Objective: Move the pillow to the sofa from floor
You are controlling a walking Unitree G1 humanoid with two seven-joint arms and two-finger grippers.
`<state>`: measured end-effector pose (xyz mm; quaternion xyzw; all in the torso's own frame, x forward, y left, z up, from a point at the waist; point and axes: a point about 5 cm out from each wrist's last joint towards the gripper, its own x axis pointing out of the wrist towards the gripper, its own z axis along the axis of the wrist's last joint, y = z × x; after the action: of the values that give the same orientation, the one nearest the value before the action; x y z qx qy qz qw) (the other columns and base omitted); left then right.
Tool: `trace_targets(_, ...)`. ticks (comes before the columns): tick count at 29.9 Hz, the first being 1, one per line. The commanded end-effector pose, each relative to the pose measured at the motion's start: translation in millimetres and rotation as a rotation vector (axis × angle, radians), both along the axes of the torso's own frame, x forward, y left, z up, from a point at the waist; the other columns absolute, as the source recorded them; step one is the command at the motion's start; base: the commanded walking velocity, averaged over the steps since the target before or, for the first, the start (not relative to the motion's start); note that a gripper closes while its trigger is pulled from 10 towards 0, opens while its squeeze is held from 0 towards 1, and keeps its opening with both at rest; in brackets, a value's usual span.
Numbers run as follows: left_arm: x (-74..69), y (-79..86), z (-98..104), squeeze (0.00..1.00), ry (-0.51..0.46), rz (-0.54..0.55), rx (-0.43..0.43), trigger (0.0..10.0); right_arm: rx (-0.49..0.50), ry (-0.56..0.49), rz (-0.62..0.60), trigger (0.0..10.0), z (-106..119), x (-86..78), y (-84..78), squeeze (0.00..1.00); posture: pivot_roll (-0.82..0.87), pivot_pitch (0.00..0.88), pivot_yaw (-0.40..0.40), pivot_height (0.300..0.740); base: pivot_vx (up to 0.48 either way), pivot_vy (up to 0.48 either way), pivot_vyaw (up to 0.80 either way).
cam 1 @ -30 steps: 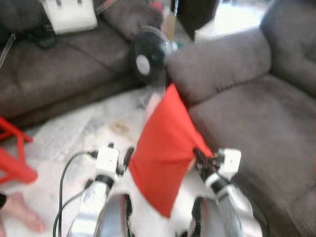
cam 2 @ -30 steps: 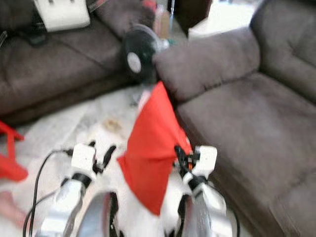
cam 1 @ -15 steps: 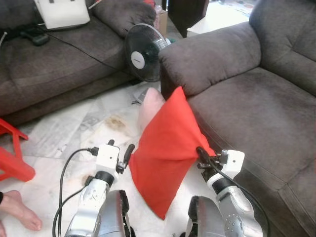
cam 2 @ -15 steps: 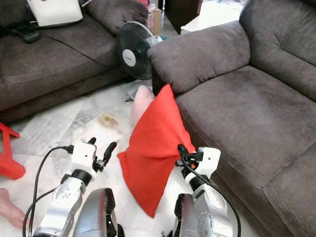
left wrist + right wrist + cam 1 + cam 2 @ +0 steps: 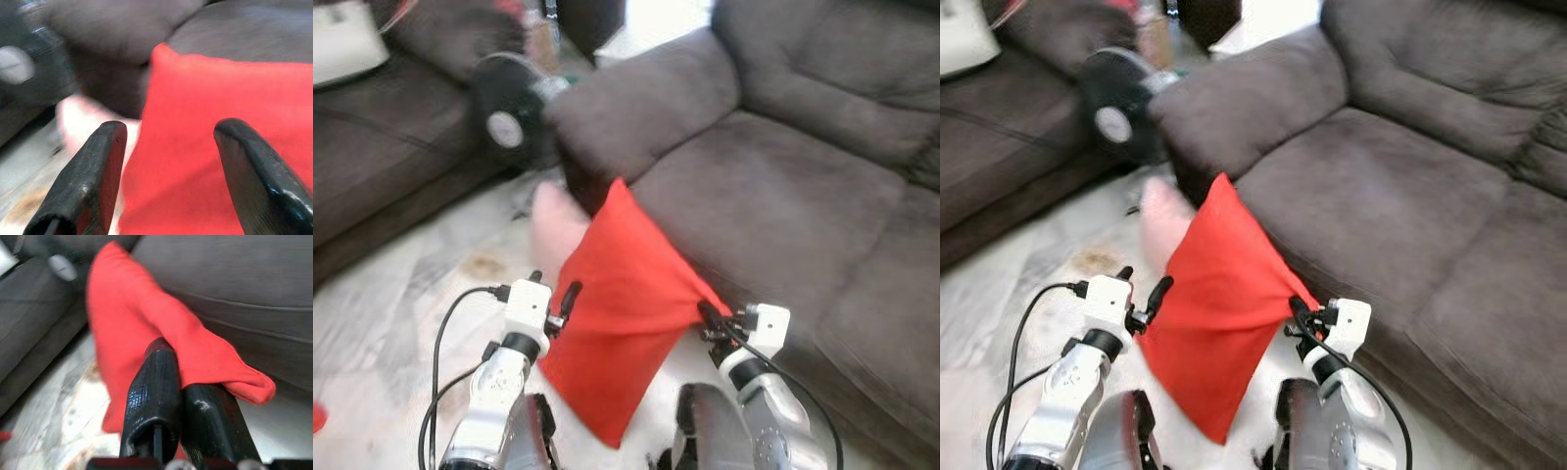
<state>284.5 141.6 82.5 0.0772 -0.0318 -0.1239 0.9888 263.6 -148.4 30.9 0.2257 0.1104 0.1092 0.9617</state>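
Observation:
A red pillow [image 5: 622,313] hangs off the floor between my two arms, one corner pointing up and one down. My right gripper [image 5: 707,314] is shut on its right corner; in the right wrist view the black fingers [image 5: 161,396] pinch the red cloth [image 5: 146,328]. My left gripper [image 5: 553,296] stands open just left of the pillow, its fingers [image 5: 93,171] apart with the red pillow [image 5: 205,142] beyond them. The grey sofa [image 5: 773,186] lies right behind the pillow, its seat at the pillow's upper right.
A black fan [image 5: 504,122] stands on the floor beside the sofa's armrest [image 5: 636,103]. A pale pink pillow [image 5: 553,225] leans by the sofa's base. A second dark sofa [image 5: 382,166] runs along the left. A black cable [image 5: 445,343] loops from my left wrist over the tiled floor.
The view has swung right, so the sofa seat takes up more of the picture and the red stool and the person's foot are gone. The pillow stays in my right gripper.

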Motion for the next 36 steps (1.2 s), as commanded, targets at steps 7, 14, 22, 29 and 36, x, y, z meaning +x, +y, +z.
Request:
trace_targets(7,-1.9,6.1,-6.4,0.00,0.025,0.003,0.022,10.0,0.016,-0.080,-0.031,10.0,7.9,9.5,-3.7,0.00,0.11,0.068,-0.009,0.571,0.000,0.000,-0.80)
trace_targets(14,-1.7,5.1,-6.5,0.00,0.026,0.001,0.015,10.0,0.006,-0.079,-0.051,10.0,5.0,8.4,-9.3,0.00,0.11,0.066,-0.006,0.571,0.000,0.000,-0.79)
trace_targets(22,-1.0,4.2,-6.2,0.00,0.022,0.000,0.010,10.0,0.002,-0.082,-0.054,10.0,3.3,8.4,-10.8,0.00,0.11,0.071,-0.006,0.571,0.000,0.000,-0.79)
trace_targets(29,-1.1,5.0,-5.2,0.00,0.012,0.006,0.011,10.0,-0.016,-0.096,-0.062,10.0,3.5,8.1,-11.3,0.00,0.11,0.078,-0.005,0.571,0.000,0.000,-0.44)
trace_targets(36,-0.8,5.1,-4.3,0.00,0.007,0.010,0.001,10.0,-0.025,-0.099,-0.058,10.0,3.9,8.8,-11.1,0.00,0.11,0.083,-0.005,0.571,-0.206,0.000,0.00)
